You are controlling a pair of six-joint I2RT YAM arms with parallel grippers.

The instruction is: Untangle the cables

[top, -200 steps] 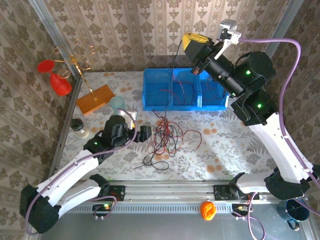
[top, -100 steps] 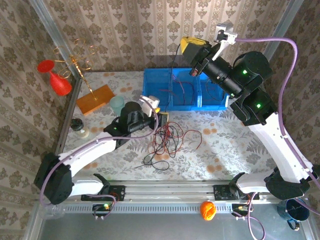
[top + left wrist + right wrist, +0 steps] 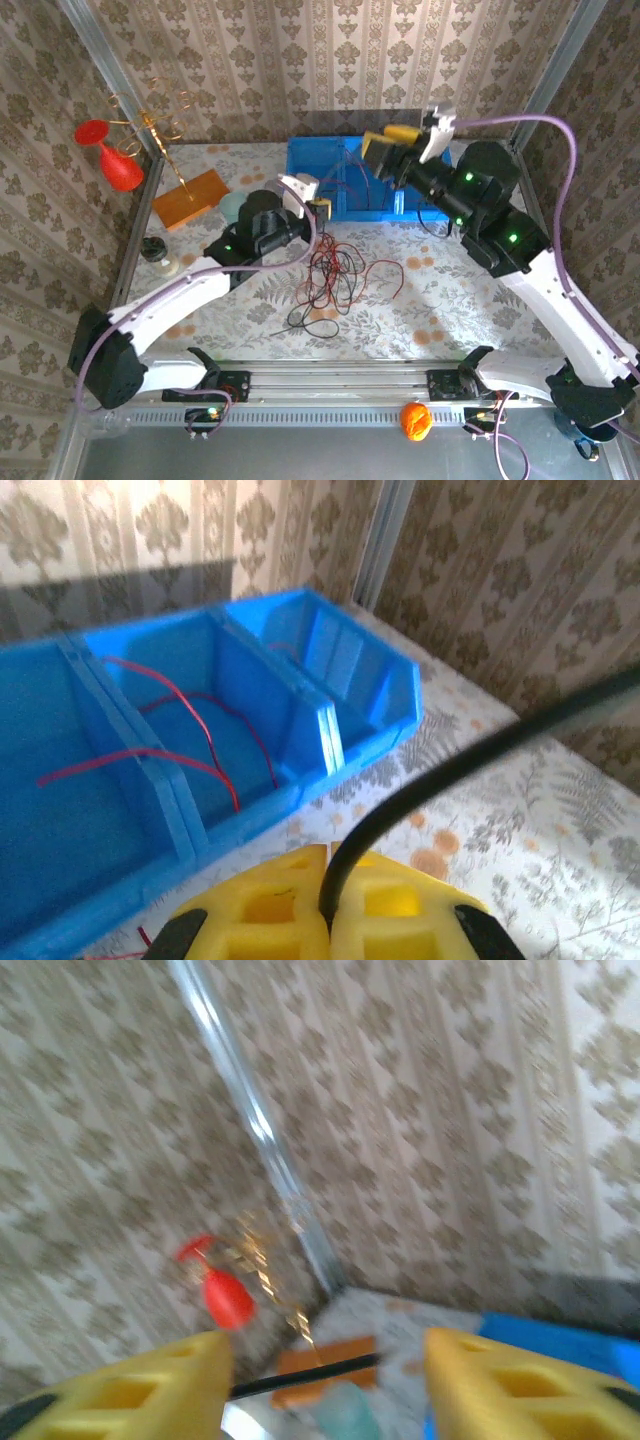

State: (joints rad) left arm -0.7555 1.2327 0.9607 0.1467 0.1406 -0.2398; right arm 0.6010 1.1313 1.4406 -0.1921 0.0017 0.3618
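Setting: a robot test cell in a lab. Indicators: the left arm [image 3: 170, 300] and the right arm [image 3: 570, 310] bolted to a metal rail [image 3: 330, 378] at the near table [image 3: 450, 300] edge; aluminium frame posts [image 3: 115, 75] at the far corners; wallpaper-printed panels [image 3: 300, 60] enclosing the far, left and right sides.

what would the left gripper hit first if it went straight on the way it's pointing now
Most likely the near wall of the blue bin, which lies just ahead of the left gripper, shut on a black cable. Depth is hard to judge.
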